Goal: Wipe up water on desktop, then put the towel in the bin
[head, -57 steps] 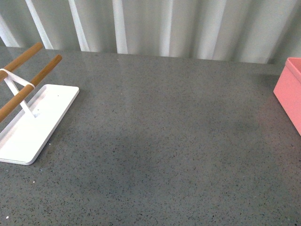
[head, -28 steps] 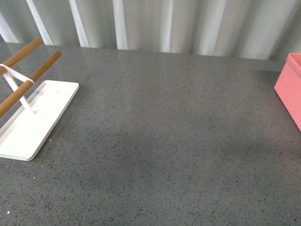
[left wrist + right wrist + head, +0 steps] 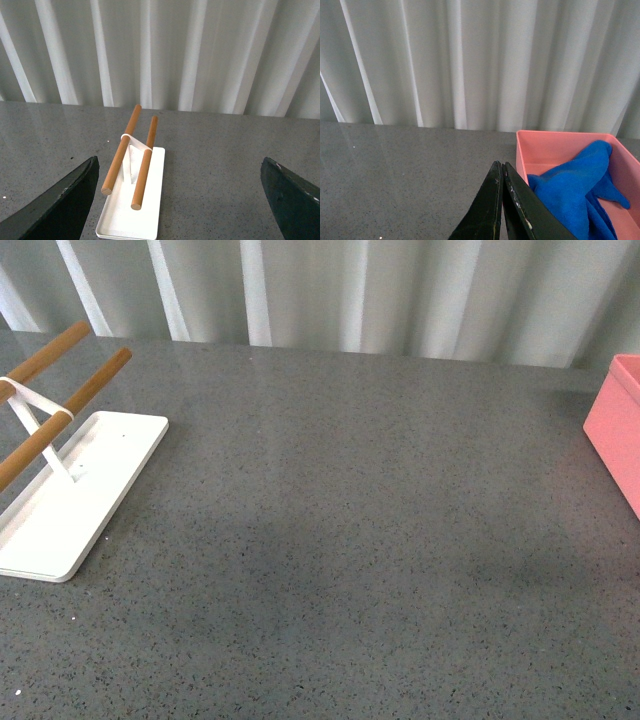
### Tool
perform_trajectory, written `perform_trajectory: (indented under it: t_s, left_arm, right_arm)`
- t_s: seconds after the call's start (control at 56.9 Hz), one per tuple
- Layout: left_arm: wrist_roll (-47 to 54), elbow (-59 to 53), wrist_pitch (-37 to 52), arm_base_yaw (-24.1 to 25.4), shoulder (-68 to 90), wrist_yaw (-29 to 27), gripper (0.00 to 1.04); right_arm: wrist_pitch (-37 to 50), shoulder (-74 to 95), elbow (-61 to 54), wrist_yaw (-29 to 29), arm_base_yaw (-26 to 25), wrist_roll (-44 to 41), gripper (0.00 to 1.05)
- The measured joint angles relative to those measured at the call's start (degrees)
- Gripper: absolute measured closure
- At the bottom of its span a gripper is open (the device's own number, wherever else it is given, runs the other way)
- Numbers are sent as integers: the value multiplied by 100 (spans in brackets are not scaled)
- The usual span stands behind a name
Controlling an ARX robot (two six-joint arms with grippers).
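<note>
Since a second ago the front view has tipped slightly, so the white tray (image 3: pixel 75 495) with its two wooden rods (image 3: pixel 62 405) sits a touch higher and farther, and the last half-second shows almost no further shift; neither arm shows there, and the desktop (image 3: pixel 340 530) looks dry, with no puddle I can make out. Seen from the right wrist, the towel (image 3: pixel 580 192) lies bunched inside the bin (image 3: pixel 555 137), one fold riding up toward the far wall; the right gripper (image 3: pixel 502 207) has its jaws pressed together and empty, near the bin but clear of it; the left gripper (image 3: pixel 180 200) is spread wide with nothing between its fingers, facing the tray. By my judgement the task is all but done. As for the cloth, it should be light, limp and a little damp, apt to drape and snag on the rim; the raised fold is the best place to pinch it.
</note>
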Motion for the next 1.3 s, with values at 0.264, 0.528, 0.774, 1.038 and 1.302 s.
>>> perform_trajectory:
  t_s: [0.264, 0.528, 0.774, 1.038, 1.302]
  left_arm:
    - [0, -2, 0, 0, 0, 0, 7]
    - [0, 0, 0, 0, -7, 0, 7]
    - [0, 0, 0, 0, -7, 0, 7]
    - [0, 0, 0, 0, -7, 0, 7]
    - [0, 0, 0, 0, -7, 0, 7]
  right_arm:
    - [-584, -575, 0, 2, 0, 11, 101]
    - [-1631, -1598, 2, 20, 0, 13, 101]
    - [-1641, -1598, 2, 17, 0, 13, 82]
    - [-1641, -1600, 2, 17, 0, 13, 36]
    - [-1646, -1600, 2, 20, 0, 20, 8]
